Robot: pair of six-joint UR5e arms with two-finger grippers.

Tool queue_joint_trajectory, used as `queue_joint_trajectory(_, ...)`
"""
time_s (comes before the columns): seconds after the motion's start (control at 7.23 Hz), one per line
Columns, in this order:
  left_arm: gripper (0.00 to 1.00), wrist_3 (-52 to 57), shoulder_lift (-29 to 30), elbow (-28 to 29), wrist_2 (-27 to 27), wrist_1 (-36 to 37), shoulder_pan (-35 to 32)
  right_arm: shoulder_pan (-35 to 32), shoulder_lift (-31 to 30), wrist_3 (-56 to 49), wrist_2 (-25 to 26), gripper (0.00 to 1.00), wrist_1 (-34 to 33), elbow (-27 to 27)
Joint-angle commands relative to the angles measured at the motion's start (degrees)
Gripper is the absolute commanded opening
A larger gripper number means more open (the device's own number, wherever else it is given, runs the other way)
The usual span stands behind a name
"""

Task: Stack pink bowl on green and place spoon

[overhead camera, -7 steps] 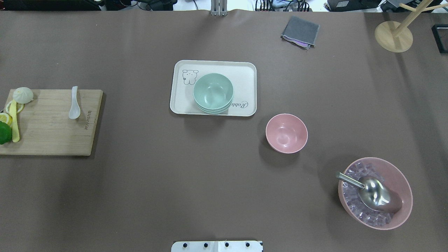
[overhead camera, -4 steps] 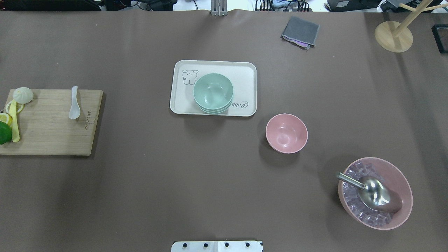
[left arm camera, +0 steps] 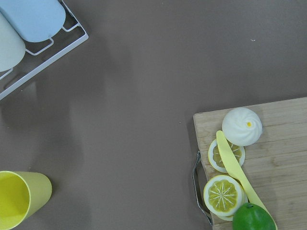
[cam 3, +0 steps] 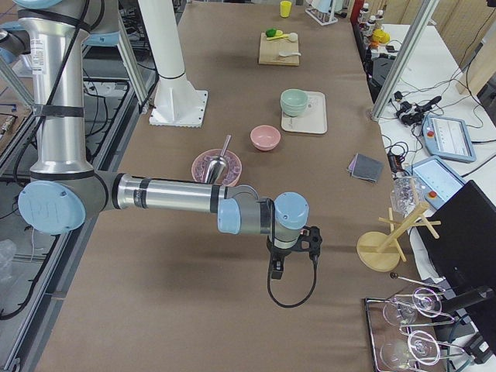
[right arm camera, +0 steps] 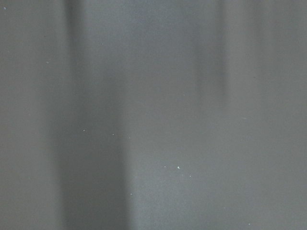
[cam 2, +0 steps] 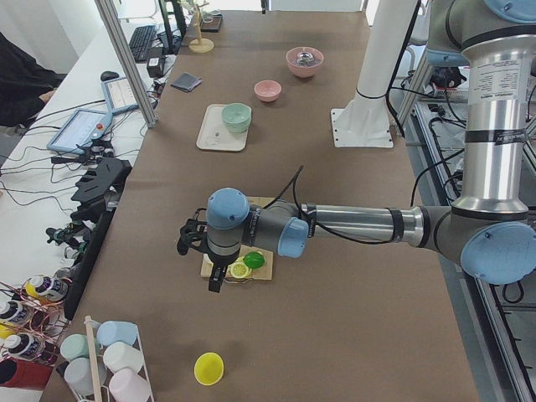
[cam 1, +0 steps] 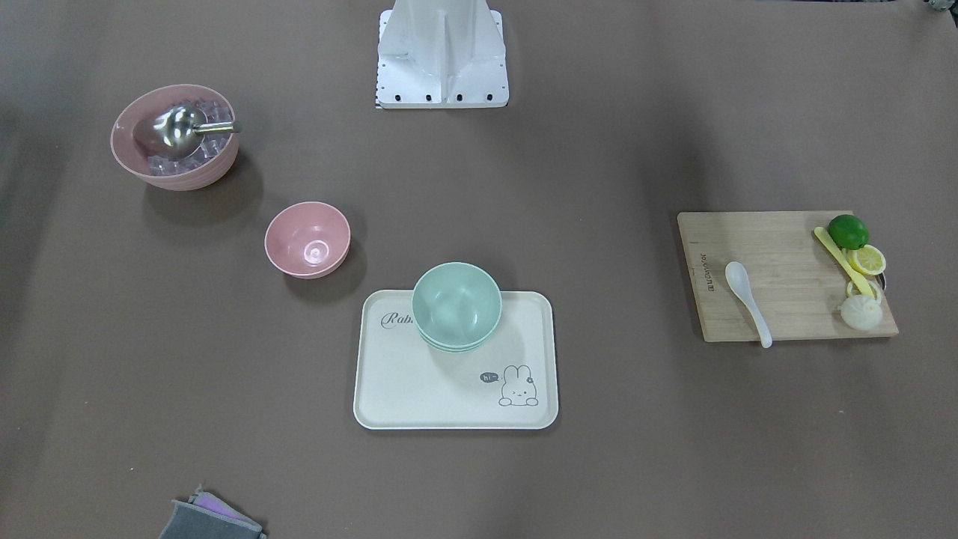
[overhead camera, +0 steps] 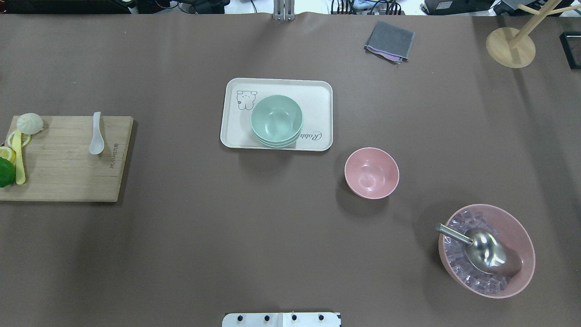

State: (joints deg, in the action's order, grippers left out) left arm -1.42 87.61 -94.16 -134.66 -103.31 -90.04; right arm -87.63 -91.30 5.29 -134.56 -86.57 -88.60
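Note:
The small pink bowl (overhead camera: pixel 371 173) stands upright on the brown table, right of and nearer than the cream tray (overhead camera: pixel 317 95). Stacked green bowls (overhead camera: pixel 276 120) sit on that tray. A white spoon (overhead camera: pixel 96 134) lies on the wooden cutting board (overhead camera: pixel 68 172) at the left. Neither gripper shows in the overhead or front view. In the exterior left view my left gripper (cam 2: pixel 214 283) hangs over the board's outer end by the lemon. In the exterior right view my right gripper (cam 3: pixel 277 268) hangs over bare table right of the big pink bowl. I cannot tell whether either is open or shut.
A large pink bowl (overhead camera: pixel 517 227) with ice cubes and a metal scoop stands front right. A grey cloth (overhead camera: pixel 389 41) and a wooden stand (overhead camera: pixel 510 47) are at the back right. A lime, lemon slices, a bun and a yellow knife lie on the board's left end. A yellow cup (left arm camera: pixel 19 196) stands beyond it.

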Motion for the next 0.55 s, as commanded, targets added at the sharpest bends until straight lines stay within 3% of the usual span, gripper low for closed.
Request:
queue_joint_trajectory(0.0, 0.98, -0.1, -0.1, -0.2, 0.0, -0.1, 0.0, 0.0, 0.1, 0.1, 0.0, 1.00, 0.0, 0.0)
queue_joint_trajectory(0.42, 0.98, 0.1, -0.2, -0.3, -0.2, -0.8, 0.0, 0.0, 0.2, 0.2, 0.0, 1.00, 0.0, 0.0)
